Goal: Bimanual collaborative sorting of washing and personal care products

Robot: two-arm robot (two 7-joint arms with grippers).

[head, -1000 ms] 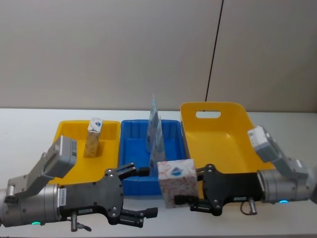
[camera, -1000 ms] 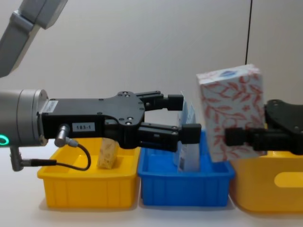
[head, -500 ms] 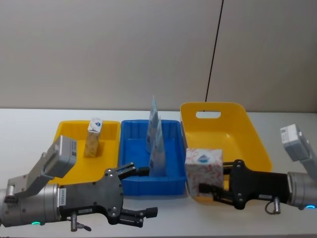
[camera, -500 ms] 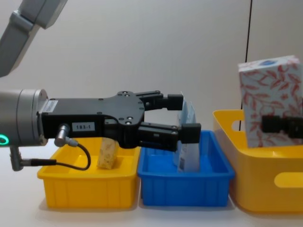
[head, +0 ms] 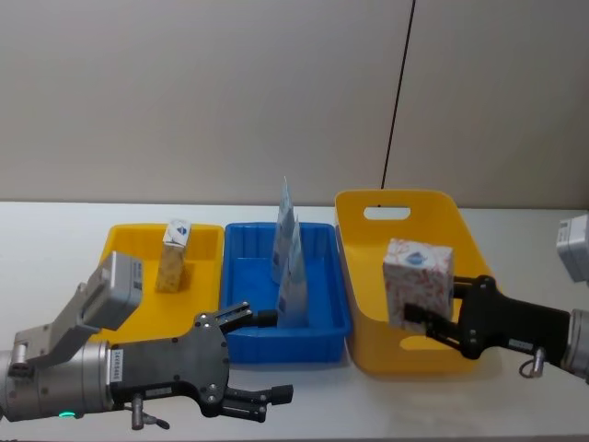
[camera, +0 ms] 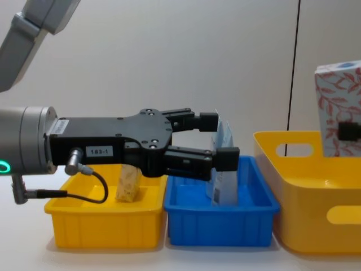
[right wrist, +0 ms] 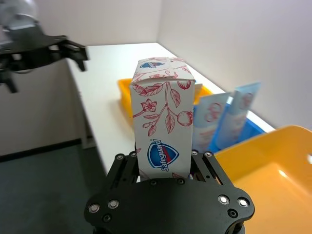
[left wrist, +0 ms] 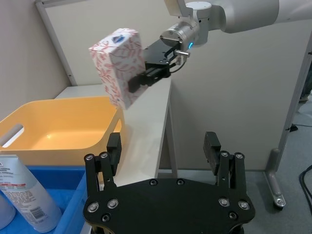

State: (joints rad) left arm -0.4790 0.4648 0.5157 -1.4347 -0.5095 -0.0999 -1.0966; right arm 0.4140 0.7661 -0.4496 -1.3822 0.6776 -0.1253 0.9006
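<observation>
My right gripper (head: 416, 318) is shut on a white pack with red floral print and a blue logo (head: 419, 284), holding it upright above the front part of the large yellow bin (head: 405, 204). The right wrist view has that pack (right wrist: 163, 122) standing between the fingers. My left gripper (head: 276, 355) hovers open and empty in front of the blue bin (head: 241, 276), level with it in the chest view (camera: 221, 138). Tall pale blue-white pouches (head: 289, 244) stand in the blue bin. A small tan pack with a white top (head: 173, 255) stands in the left yellow bin (head: 129, 241).
The three bins sit side by side on a white table, with the grey wall close behind. The table's edge runs in front of the large yellow bin (left wrist: 58, 126), with open floor beyond it. The chest view puts the held pack (camera: 338, 107) at the right edge.
My right gripper has carried the pack to the right, from in front of the blue bin to above the large yellow bin. The left arm has stayed still and open.
</observation>
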